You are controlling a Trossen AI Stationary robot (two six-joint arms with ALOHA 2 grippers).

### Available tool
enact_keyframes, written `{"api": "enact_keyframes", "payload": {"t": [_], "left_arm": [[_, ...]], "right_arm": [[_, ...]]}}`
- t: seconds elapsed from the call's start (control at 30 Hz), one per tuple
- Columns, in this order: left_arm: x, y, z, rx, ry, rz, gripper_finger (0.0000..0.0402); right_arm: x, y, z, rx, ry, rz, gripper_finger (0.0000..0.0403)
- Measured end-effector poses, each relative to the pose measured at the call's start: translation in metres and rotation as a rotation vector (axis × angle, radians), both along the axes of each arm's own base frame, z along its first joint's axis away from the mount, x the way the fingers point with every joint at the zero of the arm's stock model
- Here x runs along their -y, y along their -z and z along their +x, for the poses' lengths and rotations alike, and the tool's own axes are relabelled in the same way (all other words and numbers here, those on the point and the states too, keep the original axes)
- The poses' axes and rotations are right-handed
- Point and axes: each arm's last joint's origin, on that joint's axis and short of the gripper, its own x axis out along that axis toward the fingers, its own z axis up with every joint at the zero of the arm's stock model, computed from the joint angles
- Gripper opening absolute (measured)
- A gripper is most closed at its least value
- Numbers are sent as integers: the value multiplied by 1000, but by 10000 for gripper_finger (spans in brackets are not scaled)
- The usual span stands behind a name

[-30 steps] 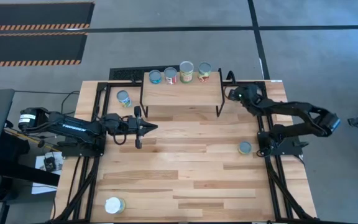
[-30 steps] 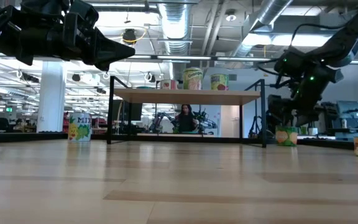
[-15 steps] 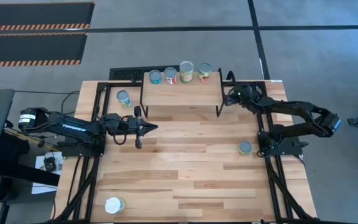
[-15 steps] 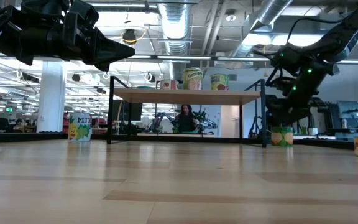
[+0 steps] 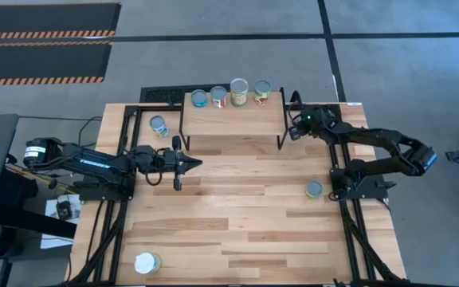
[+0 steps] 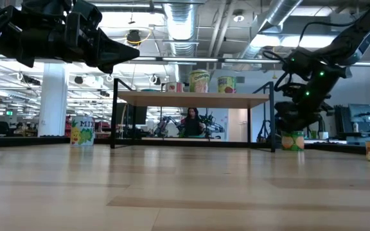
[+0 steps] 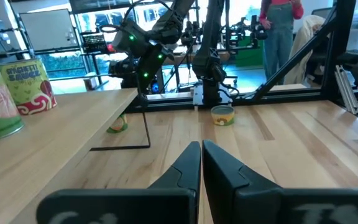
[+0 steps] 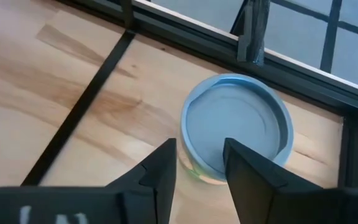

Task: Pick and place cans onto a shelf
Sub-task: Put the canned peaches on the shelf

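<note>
Tabletop (image 5: 237, 223): large wood-plank surface on a black frame, carrying everything listed below.

Shelf (image 5: 233, 119): small light-wood board on thin black legs, at the far middle of the tabletop.

Left arm: lay across the left side of the tabletop. Left gripper (image 5: 188, 163) hung above the boards just in front of the shelf, fingers (image 7: 188, 163) pressed together, holding nothing.

Right arm: reached from the right edge toward the shelf's right end. Right gripper (image 8: 197, 163) was poised over a can (image 8: 236, 127) standing on the tabletop beside the shelf's right legs; fingers spread, one on each side of the can's near rim, no grip visible.

Cans on the shelf: four in a row along its far edge (image 5: 199, 98) (image 5: 219, 96) (image 5: 239, 90) (image 5: 262, 92).

Cans on the tabletop: one left of the shelf (image 5: 159, 126); one near the right arm's base (image 5: 314, 190); one at the near left corner (image 5: 147, 263).
</note>
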Motion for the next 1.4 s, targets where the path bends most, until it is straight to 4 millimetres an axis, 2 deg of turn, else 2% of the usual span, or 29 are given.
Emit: {"api": "enact_keyframes", "payload": {"t": [0.2, 0.5, 0.73, 0.93, 1.13, 1.27, 1.4], "left_arm": [[0, 0, 0, 0, 0, 0, 6], [0, 0, 0, 0, -1, -2, 6], [0, 0, 0, 0, -1, -4, 6], [0, 0, 0, 1, -1, -12, 6], [0, 0, 0, 1, -1, -12, 6], [0, 0, 0, -2, -1, -12, 6], [0, 0, 0, -2, -1, -12, 6]], "right_arm": [[4, 0, -5, 12, -15, 22, 135], [5, -1, -7, 4, -39, 63, 70], [6, -16, -6, -60, -29, 165, 12], [0, -37, 3, -112, -45, 257, 16], [-30, -61, 11, -178, -85, 371, 6], [-64, -83, 10, -178, -111, 417, 7], [-102, -104, 10, -82, -206, 441, 7]]}}
